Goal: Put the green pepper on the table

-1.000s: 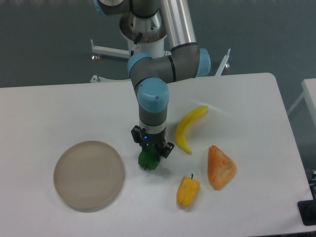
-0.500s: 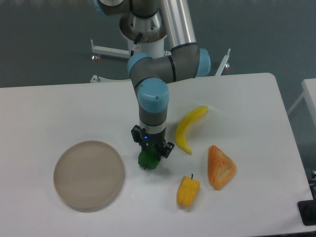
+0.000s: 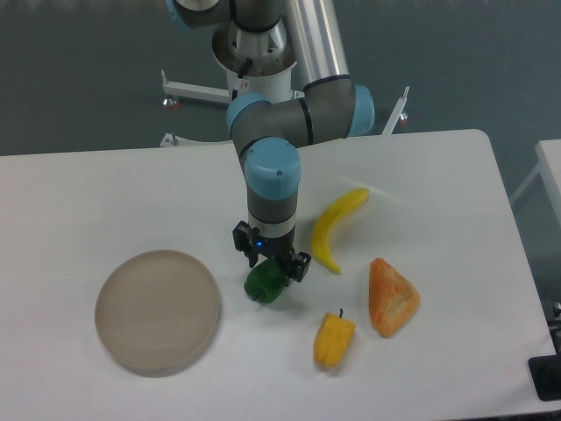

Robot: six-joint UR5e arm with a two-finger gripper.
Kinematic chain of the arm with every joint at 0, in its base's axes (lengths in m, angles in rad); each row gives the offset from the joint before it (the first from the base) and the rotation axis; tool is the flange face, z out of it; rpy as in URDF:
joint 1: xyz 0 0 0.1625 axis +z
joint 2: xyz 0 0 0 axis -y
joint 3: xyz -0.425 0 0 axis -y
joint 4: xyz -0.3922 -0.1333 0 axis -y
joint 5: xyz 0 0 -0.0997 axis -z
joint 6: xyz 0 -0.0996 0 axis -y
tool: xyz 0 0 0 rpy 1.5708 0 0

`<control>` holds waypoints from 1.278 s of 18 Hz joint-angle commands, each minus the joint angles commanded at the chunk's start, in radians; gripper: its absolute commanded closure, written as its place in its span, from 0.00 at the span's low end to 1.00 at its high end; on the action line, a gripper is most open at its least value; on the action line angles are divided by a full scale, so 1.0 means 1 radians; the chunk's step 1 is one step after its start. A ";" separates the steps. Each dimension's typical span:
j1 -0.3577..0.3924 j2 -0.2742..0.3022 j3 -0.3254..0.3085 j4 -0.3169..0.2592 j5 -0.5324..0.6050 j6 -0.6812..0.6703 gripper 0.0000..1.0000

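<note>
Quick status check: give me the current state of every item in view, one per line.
green pepper: lying on the table, right of the plate, under the claw.
claw: just above the pepper; open or shut unclear.
plate: empty.
banana: lying flat.
yellow pepper: lying, stem away from camera.
orange wedge: lying flat.

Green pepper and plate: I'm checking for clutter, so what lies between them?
Nothing: in the camera view only bare table separates the green pepper from the plate.
</note>
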 joint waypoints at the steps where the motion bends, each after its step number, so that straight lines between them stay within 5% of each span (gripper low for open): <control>1: 0.006 0.005 0.005 0.000 0.000 0.002 0.12; 11: 0.123 0.020 0.100 -0.021 -0.002 0.149 0.07; 17: 0.231 0.012 0.156 -0.054 0.005 0.411 0.06; 23: 0.287 -0.005 0.186 -0.055 0.009 0.521 0.05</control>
